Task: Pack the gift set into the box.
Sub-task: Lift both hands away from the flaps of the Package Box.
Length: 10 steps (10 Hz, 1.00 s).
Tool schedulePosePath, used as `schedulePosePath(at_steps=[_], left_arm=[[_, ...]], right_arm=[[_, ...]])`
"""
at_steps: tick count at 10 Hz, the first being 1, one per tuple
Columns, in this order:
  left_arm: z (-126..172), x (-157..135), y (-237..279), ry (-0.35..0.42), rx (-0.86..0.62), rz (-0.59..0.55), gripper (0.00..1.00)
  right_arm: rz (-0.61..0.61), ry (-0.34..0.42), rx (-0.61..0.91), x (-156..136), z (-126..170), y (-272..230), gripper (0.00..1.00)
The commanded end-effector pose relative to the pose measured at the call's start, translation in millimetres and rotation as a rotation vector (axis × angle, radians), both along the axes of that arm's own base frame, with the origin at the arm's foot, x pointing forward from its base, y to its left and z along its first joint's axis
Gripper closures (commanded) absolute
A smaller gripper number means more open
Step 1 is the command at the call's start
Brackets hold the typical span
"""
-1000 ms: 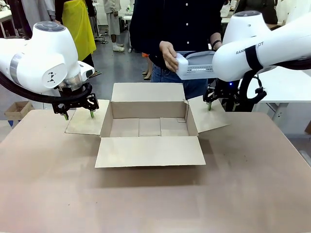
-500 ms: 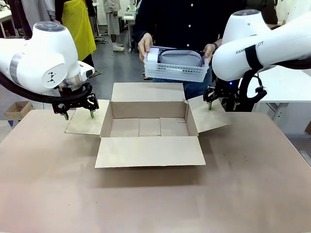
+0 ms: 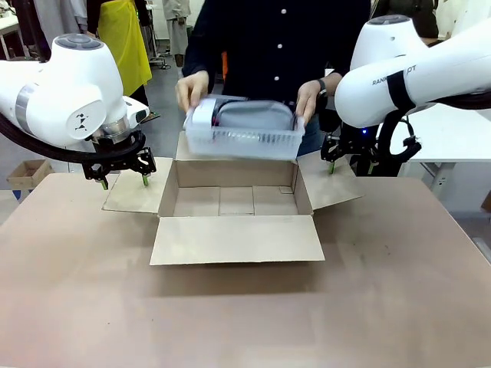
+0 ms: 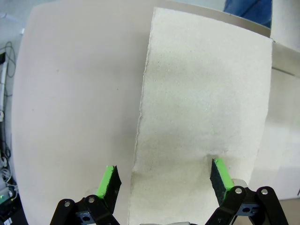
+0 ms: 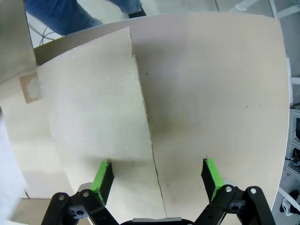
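Observation:
The box (image 3: pixel 235 201), a brown cardboard carton, lies open on the table with all four flaps spread. A person at the far side holds the gift set (image 3: pixel 244 132), a translucent white slotted tray with grey and white rounded items, in both hands just above the box's back edge. My left gripper (image 3: pixel 124 182) hangs open over the left flap (image 4: pixel 201 112), its green pads straddling the flap's outer edge. My right gripper (image 3: pixel 349 164) hangs open over the right flap (image 5: pixel 93 122), straddling that flap's edge too. Neither gripper holds anything.
The tan table (image 3: pixel 245 314) stretches wide in front of the box. A small brown carton (image 3: pixel 27 173) stands on the floor far left. A white table (image 3: pixel 453 138) is behind my right arm.
The person has brought the gift set down and to the left, from chest height to just above the box's back edge. Both arms have stayed still.

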State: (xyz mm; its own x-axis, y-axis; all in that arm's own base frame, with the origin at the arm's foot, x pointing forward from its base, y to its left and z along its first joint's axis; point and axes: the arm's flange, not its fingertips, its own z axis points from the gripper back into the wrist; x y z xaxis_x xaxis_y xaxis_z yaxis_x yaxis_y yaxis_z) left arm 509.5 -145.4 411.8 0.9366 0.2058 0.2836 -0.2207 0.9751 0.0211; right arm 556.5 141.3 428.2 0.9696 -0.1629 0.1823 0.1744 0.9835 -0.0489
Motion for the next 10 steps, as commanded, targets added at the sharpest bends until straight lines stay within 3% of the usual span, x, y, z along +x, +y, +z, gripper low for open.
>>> schedulePosePath(at_steps=[1,10], left_arm=[[0.2,-0.6,-2.2,-0.007,0.02,0.02,0.0],[0.2,-0.6,-2.2,-0.007,0.02,0.02,0.0]], right_arm=[[-0.024,-0.004,-0.017,-0.3,2.1,4.1,0.0],[-0.024,-0.004,-0.017,-0.3,2.1,4.1,0.0]])
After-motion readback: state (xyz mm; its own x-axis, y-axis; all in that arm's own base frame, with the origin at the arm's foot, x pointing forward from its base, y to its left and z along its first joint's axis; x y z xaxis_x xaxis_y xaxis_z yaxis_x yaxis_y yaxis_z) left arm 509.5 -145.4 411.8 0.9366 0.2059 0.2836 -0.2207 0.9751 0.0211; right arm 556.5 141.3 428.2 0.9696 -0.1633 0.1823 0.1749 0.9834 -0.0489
